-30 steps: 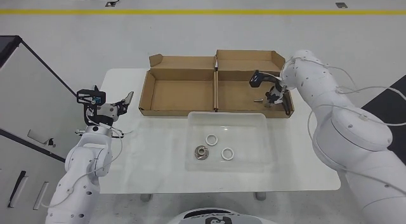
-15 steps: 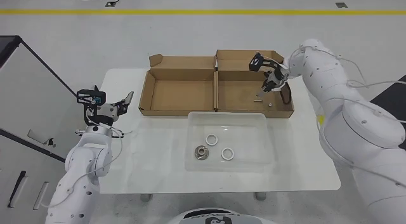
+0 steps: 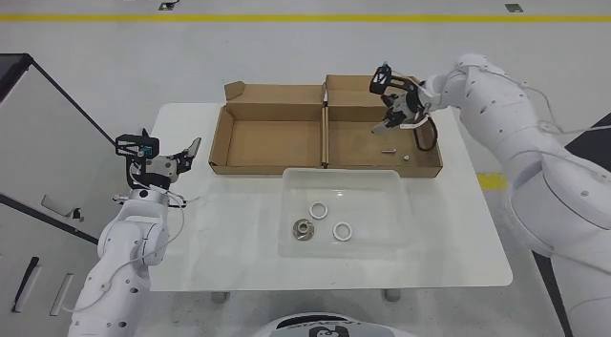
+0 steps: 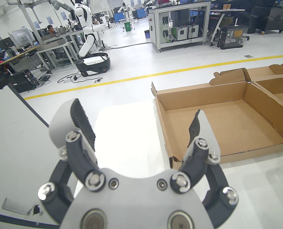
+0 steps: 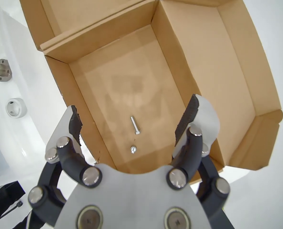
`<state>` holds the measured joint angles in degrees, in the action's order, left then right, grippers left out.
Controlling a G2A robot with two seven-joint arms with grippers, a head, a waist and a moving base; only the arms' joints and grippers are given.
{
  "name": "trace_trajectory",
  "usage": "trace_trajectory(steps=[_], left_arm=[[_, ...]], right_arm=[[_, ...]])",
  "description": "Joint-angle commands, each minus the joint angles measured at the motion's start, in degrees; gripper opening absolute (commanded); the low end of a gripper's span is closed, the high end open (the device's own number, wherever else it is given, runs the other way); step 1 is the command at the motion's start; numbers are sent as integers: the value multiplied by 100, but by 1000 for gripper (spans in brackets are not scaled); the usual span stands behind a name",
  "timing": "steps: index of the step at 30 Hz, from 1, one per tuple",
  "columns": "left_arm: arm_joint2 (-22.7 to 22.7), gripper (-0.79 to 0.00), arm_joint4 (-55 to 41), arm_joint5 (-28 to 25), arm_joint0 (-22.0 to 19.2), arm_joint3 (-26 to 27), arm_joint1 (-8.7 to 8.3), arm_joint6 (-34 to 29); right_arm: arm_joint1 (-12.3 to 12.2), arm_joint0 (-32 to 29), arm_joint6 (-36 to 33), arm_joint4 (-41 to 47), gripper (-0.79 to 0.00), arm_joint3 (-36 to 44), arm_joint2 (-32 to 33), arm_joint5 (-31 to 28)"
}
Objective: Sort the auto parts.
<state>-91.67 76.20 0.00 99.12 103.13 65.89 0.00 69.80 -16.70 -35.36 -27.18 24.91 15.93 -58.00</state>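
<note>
Nearest me, a clear plastic tray [image 3: 382, 213] holds a grey metal flanged hub [image 3: 303, 230] and two white plastic rings [image 3: 342, 232]. Beyond it my right gripper [image 3: 387, 119] hangs wide-jawed, empty, over the right brown cardboard box [image 3: 363, 89] with two silver bolts [image 5: 135, 125]; my left gripper [image 3: 186, 154], also wide, sits farther from the rings, well off left

The white tabletop [image 3: 224, 232] carries three things. Two open cardboard boxes, the left box [image 3: 272, 143] and the right box [image 3: 355, 143], sit side by side along its far edge, with their inner walls pressed together. A clear plastic tray [image 3: 382, 218] lies just in front of them, mostly before the right box, toward the near edge.
</note>
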Motion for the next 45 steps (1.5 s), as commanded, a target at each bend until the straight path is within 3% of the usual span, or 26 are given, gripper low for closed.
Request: trace_trajectory(steps=[1, 15, 22, 35, 45], left_arm=[[0, 0, 0, 0, 0, 0, 0, 0], [0, 0, 0, 0, 0, 0, 0, 0], [0, 0, 0, 0, 0, 0, 0, 0], [0, 0, 0, 0, 0, 0, 0, 0], [0, 0, 0, 0, 0, 0, 0, 0]], right_arm=[[-131, -26, -19, 152, 0, 244, 45, 0], [-1223, -484, -341, 1339, 0, 2066, 601, 0], [-1897, -930, -573, 2041, 0, 3270, 1162, 0], [-3041, -2408, -1092, 3969, 0, 5165, 2554, 0], [-3674, -3539, -1092, 4442, 0, 5816, 3644, 0]])
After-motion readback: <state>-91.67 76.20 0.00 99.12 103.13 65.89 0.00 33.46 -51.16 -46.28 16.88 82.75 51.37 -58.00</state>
